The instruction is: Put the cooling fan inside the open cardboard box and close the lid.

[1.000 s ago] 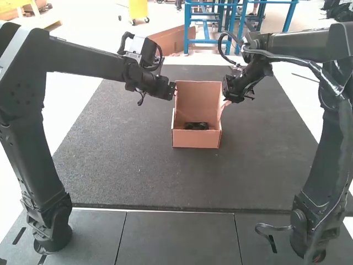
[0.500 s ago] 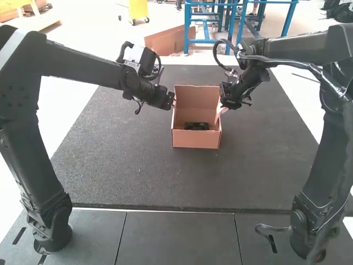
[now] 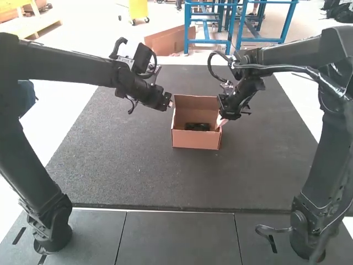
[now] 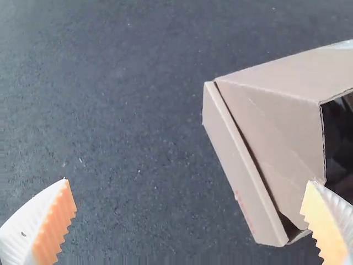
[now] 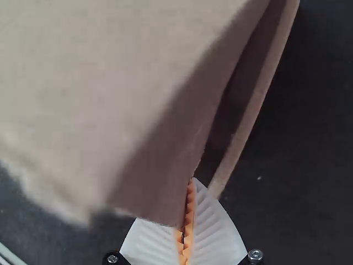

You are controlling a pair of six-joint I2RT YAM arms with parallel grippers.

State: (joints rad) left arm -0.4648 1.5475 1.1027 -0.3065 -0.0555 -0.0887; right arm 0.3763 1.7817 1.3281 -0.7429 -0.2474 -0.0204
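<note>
**Box** (image 3: pixel 196 139): brown cardboard, standing upright near the middle of the mat (image 3: pixel 110 154). It is open at the top, and its plain front wall faces the arm bases.

**Lid** (image 3: pixel 197 102): raised from the box's rear edge, with its inner face turned toward the high view. The opening below it is uncovered.

**Fan** (image 3: pixel 196 126): small and dark, lying on the floor of the box between the front and rear walls. Its detail is too small to make out.

**Flap** (image 3: pixel 222 118): a narrow cardboard side flap at the box's upper right edge, standing out from the right wall.

**Left pincer** (image 3: pixel 167 102): white ribbed fingers with orange pads, spread wide and grasping nothing. It sits at the box's left rear corner, just beside the lid's left edge. In the left wrist view that corner lies between the two fingers. One pad (image 4: pixel 319 218) is close against the cardboard, though contact cannot be told. The other finger (image 4: pixel 44 226) is well apart from the box, over bare mat.

**Right pincer** (image 3: pixel 223 114): clenched on the flap at the box's right side. In the right wrist view the orange pads (image 5: pixel 190 207) press together, and the cardboard edge runs in between them.

**Mat**: dark and rough, covering most of the tabletop (image 3: pixel 176 237). Grey panels show at the tabletop's near edge.

**Arms**: black. The left arm reaches in from the left base and the right arm from the right base, one on each side of the box.
</note>
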